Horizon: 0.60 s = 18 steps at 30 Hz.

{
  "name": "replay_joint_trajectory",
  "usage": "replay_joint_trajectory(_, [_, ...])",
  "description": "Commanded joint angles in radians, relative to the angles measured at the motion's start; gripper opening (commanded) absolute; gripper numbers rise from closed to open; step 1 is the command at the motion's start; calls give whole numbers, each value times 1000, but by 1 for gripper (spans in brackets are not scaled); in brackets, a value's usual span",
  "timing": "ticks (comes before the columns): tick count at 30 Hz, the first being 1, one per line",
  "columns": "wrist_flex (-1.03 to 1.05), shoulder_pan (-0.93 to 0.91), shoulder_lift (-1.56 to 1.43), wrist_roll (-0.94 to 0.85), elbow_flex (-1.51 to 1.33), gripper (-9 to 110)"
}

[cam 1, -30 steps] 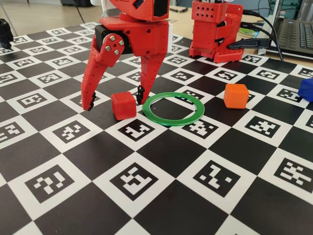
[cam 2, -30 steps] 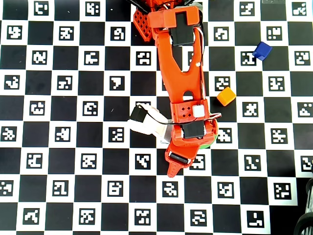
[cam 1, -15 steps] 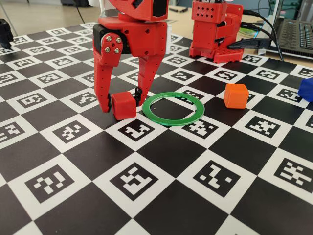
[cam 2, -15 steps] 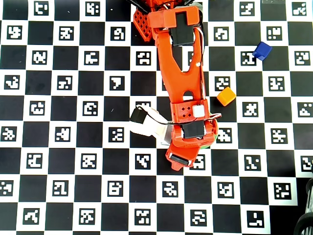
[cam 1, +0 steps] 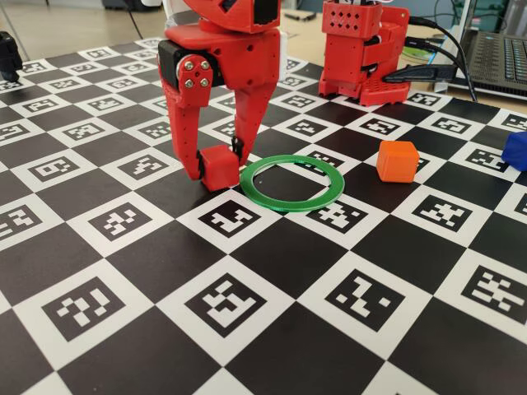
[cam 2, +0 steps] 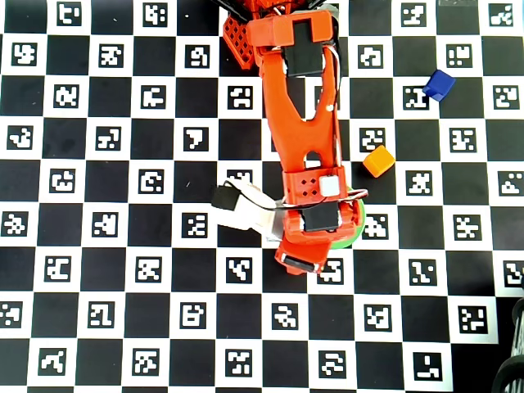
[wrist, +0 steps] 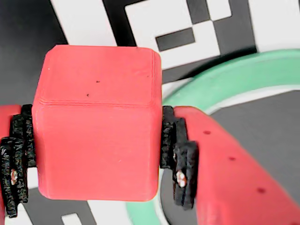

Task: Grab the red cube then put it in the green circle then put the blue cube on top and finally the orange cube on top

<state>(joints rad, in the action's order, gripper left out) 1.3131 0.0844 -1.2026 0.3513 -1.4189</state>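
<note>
My gripper (cam 1: pixel 219 169) is shut on the red cube (cam 1: pixel 219 167), its black pads (wrist: pixel 172 140) pressing both sides of the cube (wrist: pixel 96 122) in the wrist view. The cube hangs just left of the green circle (cam 1: pixel 292 183), close above the board, outside the ring. Part of the ring (wrist: pixel 234 75) curves to the right in the wrist view. The orange cube (cam 1: pixel 398 160) sits on the board right of the ring; it also shows in the overhead view (cam 2: pixel 378 160). The blue cube (cam 1: pixel 516 151) is at the far right edge, and it shows in the overhead view (cam 2: pixel 439 84). In the overhead view the arm (cam 2: pixel 304 139) covers most of the ring (cam 2: pixel 358 229).
The board is a black-and-white checkerboard with marker tags (cam 1: pixel 222 304). The arm's red base (cam 1: pixel 362 49) stands at the back. A laptop (cam 1: pixel 498 58) and cables lie at the back right, off the board.
</note>
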Motion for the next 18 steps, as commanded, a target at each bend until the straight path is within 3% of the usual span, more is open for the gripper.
replay_joint_trajectory(1, [67, -17, -207, -43, 87, 10])
replay_joint_trajectory(10, [173, 57, -364, -21, 20, 7])
replay_joint_trajectory(18, [132, 196, -443, 75, -87, 7])
